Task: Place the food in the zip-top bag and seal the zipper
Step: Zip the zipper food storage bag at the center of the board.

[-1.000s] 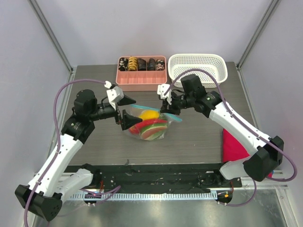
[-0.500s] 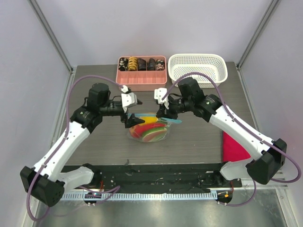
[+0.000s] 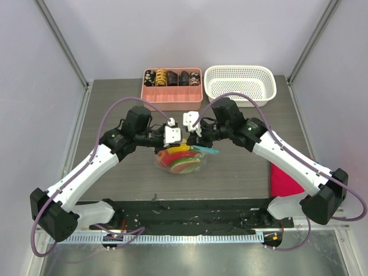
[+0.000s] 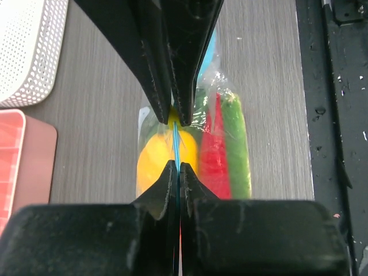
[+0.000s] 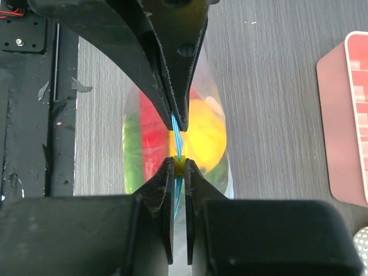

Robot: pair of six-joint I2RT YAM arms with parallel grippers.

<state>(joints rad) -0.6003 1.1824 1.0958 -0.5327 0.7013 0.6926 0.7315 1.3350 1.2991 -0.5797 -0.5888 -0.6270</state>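
Jaws of the left gripper (image 4: 175, 168) are clenched on the zipper (image 4: 175, 144). Facing them almost tip to tip, the right gripper (image 5: 178, 165) pinches the same blue strip. Below both pairs lies the zip-top bag (image 3: 179, 163), the food (image 4: 221, 144) inside. A pink tray (image 3: 172, 100) and a white basket (image 3: 240, 86) stand well beyond. The zipper's length runs straight from one pair to the other.

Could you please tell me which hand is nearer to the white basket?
Right. The right hand pinches the blue zipper in front of the basket, toward its left; the left hand pinches the same zipper farther left, so farther away.
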